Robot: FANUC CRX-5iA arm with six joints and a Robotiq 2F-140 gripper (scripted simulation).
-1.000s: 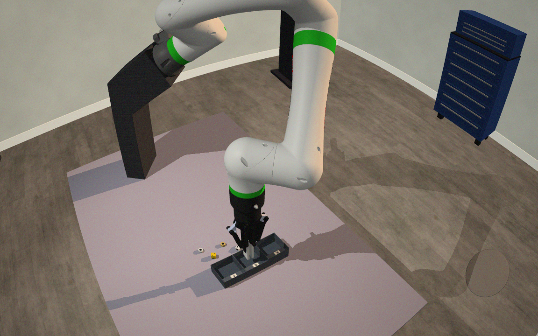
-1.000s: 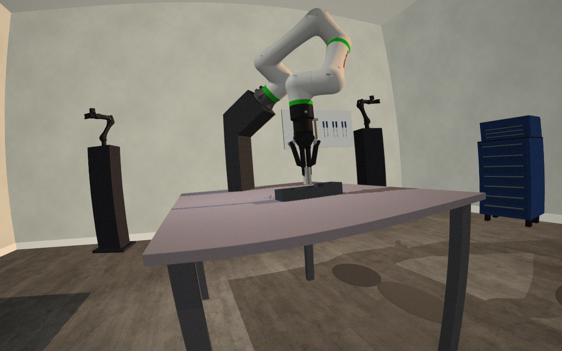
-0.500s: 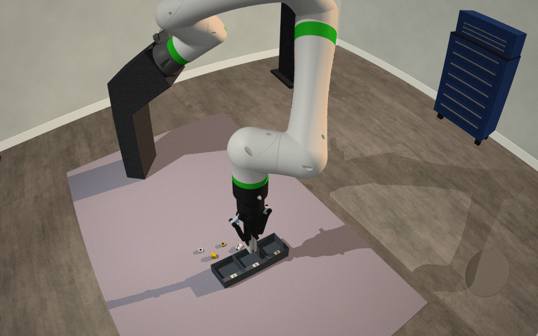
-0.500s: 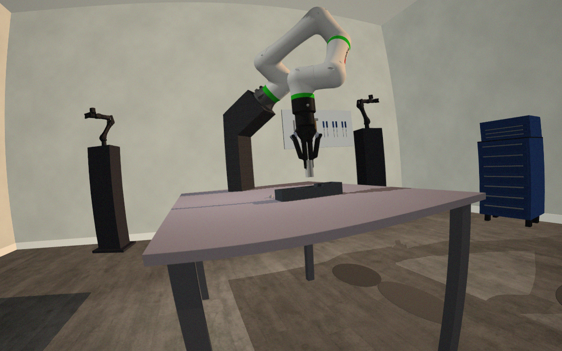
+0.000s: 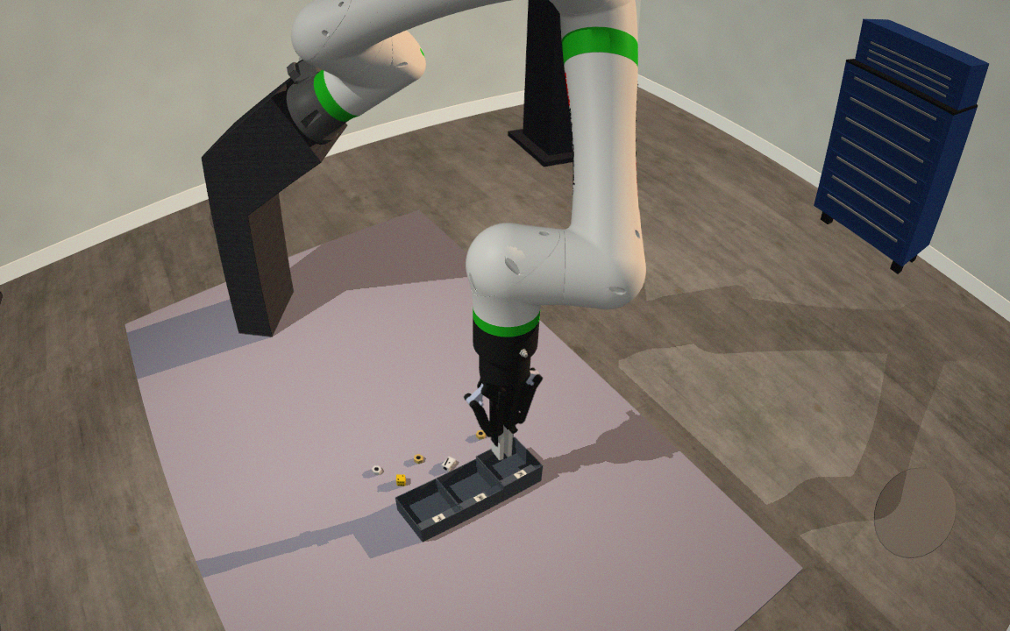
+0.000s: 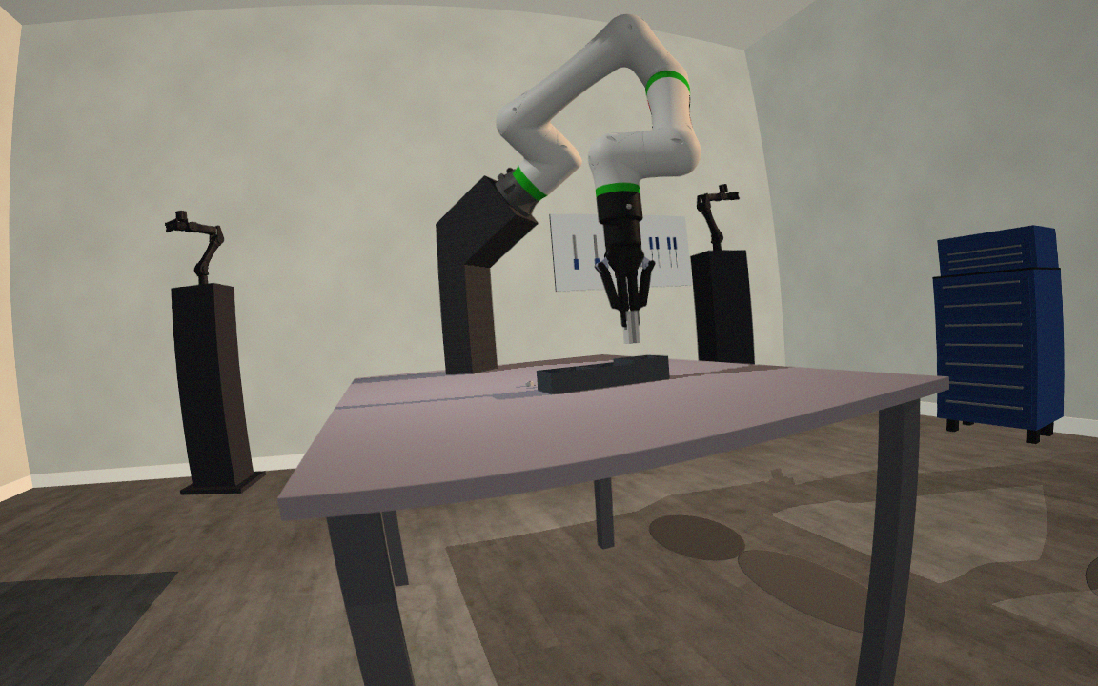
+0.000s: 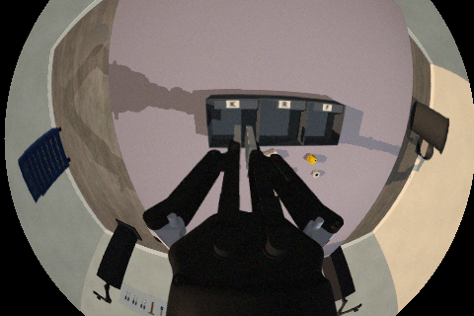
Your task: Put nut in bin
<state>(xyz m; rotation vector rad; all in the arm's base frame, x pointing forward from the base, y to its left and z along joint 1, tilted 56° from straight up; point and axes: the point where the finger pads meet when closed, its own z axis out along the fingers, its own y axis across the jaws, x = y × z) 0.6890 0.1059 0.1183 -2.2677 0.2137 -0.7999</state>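
Observation:
A dark three-compartment bin row (image 5: 467, 490) stands on the table. In the wrist view its labels read K (image 7: 232, 103), R (image 7: 284, 105) and F (image 7: 327, 107). My gripper (image 5: 505, 450) is shut with nothing seen between the fingers. It hangs just above the K end, the far right compartment (image 5: 516, 464), and also shows in the wrist view (image 7: 243, 140). The F bin (image 5: 429, 511) is at the near left end. A white nut (image 5: 376, 470) and two yellow nuts (image 5: 417, 457) (image 5: 480, 433) lie on the table behind the row.
A yellow die (image 5: 400, 479) and a white die (image 5: 450, 462) lie among the nuts. The arm's black pedestal (image 5: 245, 227) stands at the table's back left. A blue tool cabinet (image 5: 897, 141) stands on the floor far right.

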